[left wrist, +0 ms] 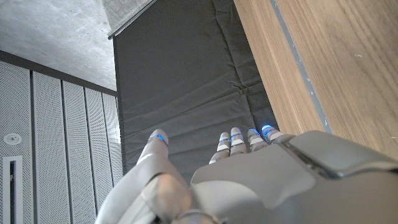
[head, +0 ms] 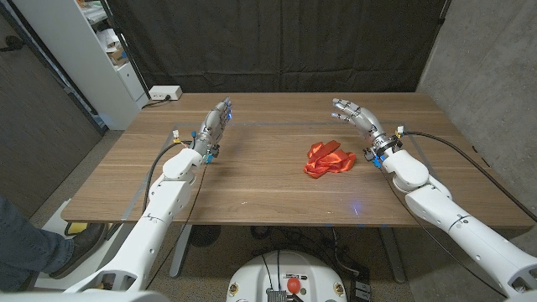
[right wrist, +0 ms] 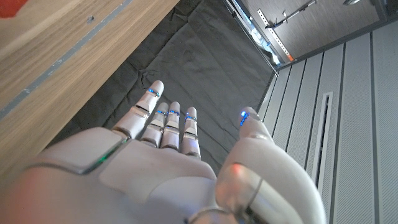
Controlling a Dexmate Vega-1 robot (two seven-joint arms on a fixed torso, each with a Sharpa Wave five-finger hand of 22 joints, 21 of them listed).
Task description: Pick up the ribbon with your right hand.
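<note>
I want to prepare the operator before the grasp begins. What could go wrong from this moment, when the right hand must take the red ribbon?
1. The ribbon lies low and crumpled on the table, so the fingers may press the wood and pinch only a loose fold, which could slip out.
2. The right hand is open beyond the ribbon, toward the far edge; when it comes back it might push the ribbon instead of closing on it.

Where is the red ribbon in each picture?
Head view: the red ribbon lies crumpled on the wooden table, beside the right hand.
Left wrist view: not in it.
Right wrist view: a red sliver at the corner, probably the ribbon.
Shared landmark: the black curtain.
</note>
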